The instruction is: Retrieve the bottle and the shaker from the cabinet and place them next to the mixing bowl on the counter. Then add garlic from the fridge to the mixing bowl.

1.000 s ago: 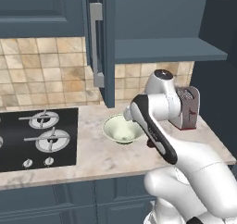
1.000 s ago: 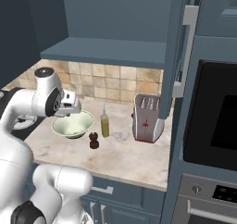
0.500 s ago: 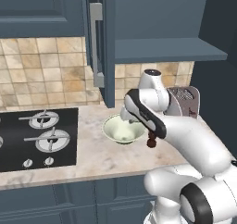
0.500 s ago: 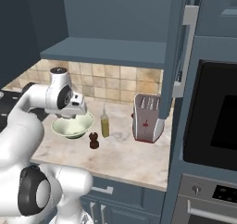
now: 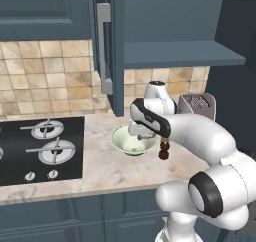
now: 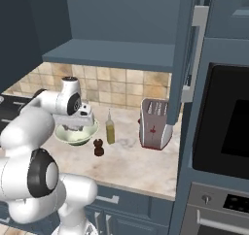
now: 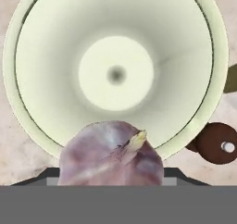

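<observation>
garlic (image 7: pixel 111 153): in the claw, hanging over the near rim of the bowl (image 7: pixel 28 112), not yet in it
claw (image 6: pixel 74 126): clamped on the garlic, jaws part-way in, held off by the bulb's width; fingertips hidden behind the bulb in the hand view
bowl: on the worktop (image 5: pixel 100 171), empty, just beside the hob (image 5: pixel 35 148)
bottle (image 6: pixel 110 128): upright on the worktop, just beside the bowl
shaker (image 5: pixel 163 150): upright, near the bowl's rim on the bottle side
bottle/shaker step: looks done, both stand next to the bowl
garlic handling: my read is light, firm core, papery skin that can slip or flake; roundish, so it may roll in a two-point pinch
where to hold: across the widest part of the bulb, as it seems held now; avoid the stem tip
garlic pointing: pale stem tip aims up and right in the hand view, towards the shaker side
long axis: short, runs base to tip, tilted and roughly crosswise to the claw's line; exact tilt hard to judge
</observation>
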